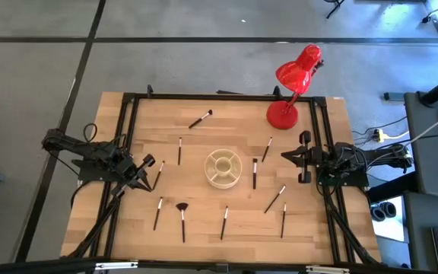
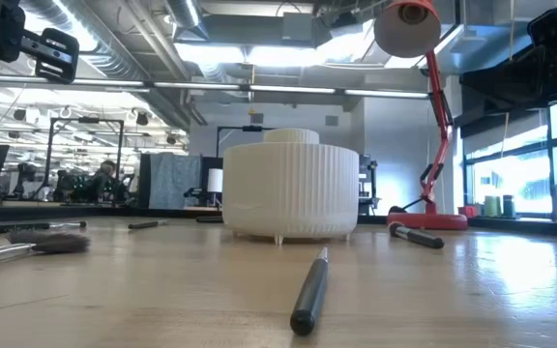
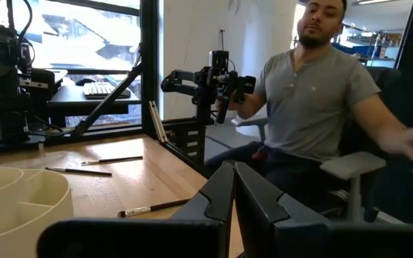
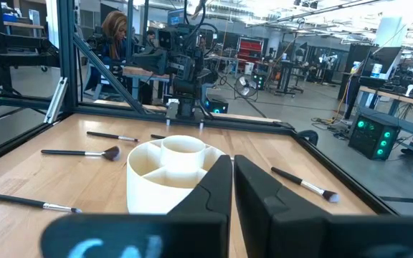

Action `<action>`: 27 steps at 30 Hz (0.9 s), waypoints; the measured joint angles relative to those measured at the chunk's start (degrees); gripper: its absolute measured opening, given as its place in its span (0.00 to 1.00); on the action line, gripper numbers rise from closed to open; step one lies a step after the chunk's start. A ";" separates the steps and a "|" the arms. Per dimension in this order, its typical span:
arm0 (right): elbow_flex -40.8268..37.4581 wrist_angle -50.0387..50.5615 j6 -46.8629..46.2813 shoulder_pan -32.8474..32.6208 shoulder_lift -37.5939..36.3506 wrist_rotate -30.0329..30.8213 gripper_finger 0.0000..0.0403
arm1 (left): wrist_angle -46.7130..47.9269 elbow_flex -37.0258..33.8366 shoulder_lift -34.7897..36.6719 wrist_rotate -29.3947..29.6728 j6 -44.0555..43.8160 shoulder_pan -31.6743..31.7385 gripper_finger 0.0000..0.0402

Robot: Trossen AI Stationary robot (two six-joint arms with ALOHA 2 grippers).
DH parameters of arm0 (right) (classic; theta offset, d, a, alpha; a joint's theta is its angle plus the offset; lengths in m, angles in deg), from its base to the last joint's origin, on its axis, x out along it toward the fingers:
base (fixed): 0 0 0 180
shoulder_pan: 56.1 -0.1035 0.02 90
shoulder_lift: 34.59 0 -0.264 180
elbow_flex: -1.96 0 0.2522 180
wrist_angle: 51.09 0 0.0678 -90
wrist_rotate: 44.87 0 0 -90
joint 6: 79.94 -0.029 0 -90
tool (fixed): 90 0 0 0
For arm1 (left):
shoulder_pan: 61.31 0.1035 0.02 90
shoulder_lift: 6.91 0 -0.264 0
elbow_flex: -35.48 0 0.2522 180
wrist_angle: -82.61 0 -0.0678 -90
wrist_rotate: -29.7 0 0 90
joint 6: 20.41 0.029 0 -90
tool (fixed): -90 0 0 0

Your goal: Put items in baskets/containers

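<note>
The cream cup (image 1: 223, 168) with inner compartments stands mid-table; it also shows in the low view (image 2: 289, 190) and the right wrist view (image 4: 172, 166). Several thin dark brushes lie flat around it, among them one (image 1: 255, 173) right of the cup, one (image 1: 159, 173) beside my left gripper, and the fan brush (image 1: 182, 217) near the front. My left gripper (image 1: 147, 162) hovers left of the cup, shut, holding nothing (image 3: 229, 192). My right gripper (image 1: 289, 156) hovers right of the cup, shut and empty (image 4: 232, 188).
A red desk lamp (image 1: 284, 114) stands at the far right corner, its head (image 1: 299, 68) leaning beyond the far edge. A black frame (image 1: 226, 97) rims the table. A person (image 3: 314, 93) sits beyond the table's near edge. Bare wood lies along the near edge.
</note>
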 joint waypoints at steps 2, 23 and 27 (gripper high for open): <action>0.00 -0.01 0.00 -0.01 -0.02 0.00 0.05 | 0.00 0.00 0.00 -0.01 0.00 0.00 0.03; 0.00 -5.42 -34.56 -0.02 0.00 7.98 0.05 | -3.36 0.35 0.00 35.28 40.65 2.15 0.03; 0.00 -4.60 -35.84 0.00 0.00 9.05 0.05 | -5.15 0.35 0.00 37.49 36.70 2.14 0.03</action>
